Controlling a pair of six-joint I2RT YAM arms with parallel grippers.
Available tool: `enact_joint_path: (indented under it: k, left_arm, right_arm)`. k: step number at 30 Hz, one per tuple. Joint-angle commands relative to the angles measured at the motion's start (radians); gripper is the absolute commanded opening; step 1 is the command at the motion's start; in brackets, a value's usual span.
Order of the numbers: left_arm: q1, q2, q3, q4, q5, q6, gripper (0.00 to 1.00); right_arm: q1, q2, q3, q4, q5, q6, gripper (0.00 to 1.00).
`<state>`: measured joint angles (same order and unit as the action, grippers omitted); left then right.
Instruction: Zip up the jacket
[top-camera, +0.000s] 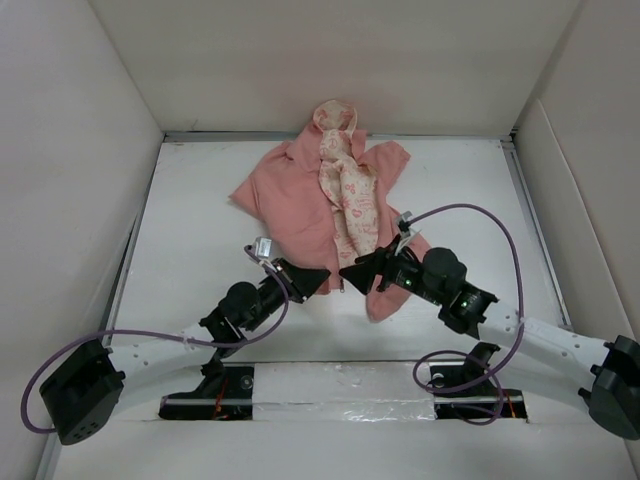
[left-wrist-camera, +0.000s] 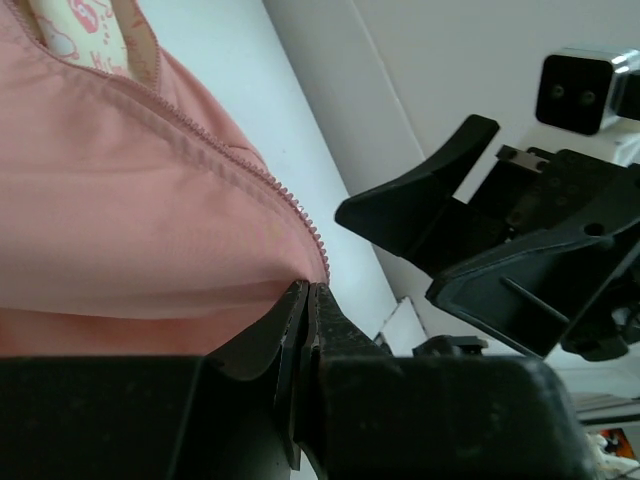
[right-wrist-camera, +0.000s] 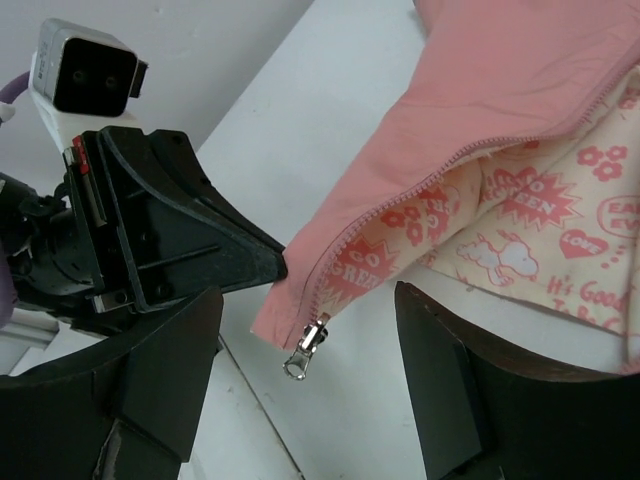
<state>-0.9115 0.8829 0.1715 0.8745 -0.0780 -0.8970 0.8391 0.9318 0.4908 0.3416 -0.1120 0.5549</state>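
Note:
The salmon-pink jacket lies unzipped on the white table, its cream printed lining showing down the middle. My left gripper is shut on the lower front corner of the jacket, beside the zipper teeth, and holds that corner raised. My right gripper faces it from the right, open. In the right wrist view the metal zipper pull hangs from the bottom of the jacket, between the spread fingers of my right gripper, which touch nothing. My left gripper pinches the fabric just left of it.
White walls close in the table at the back and both sides. A purple cable loops over the right arm, and another trails along the left arm. The arm bases sit on a taped strip at the near edge.

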Motion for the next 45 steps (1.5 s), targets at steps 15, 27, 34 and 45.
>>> enact_joint_path:
  k: [15,27,34,45]
  left_arm:
    - [0.022,-0.121,-0.073,0.185,0.066,-0.066,0.00]
    - [0.022,-0.111,-0.076,0.188,0.066,-0.068,0.00]
    - [0.022,-0.101,-0.072,0.185,0.072,-0.065,0.00]
    - [0.022,-0.134,-0.050,0.067,0.156,-0.031,0.32]
  right_arm:
    - [0.005,0.153,-0.006,0.293,-0.179,0.065,0.63]
    - [0.005,0.170,-0.015,0.329,-0.216,0.077,0.34]
    - [0.005,0.179,-0.006,0.326,-0.215,0.085,0.04]
    - [-0.060,0.150,0.037,0.231,-0.282,0.128,0.00]
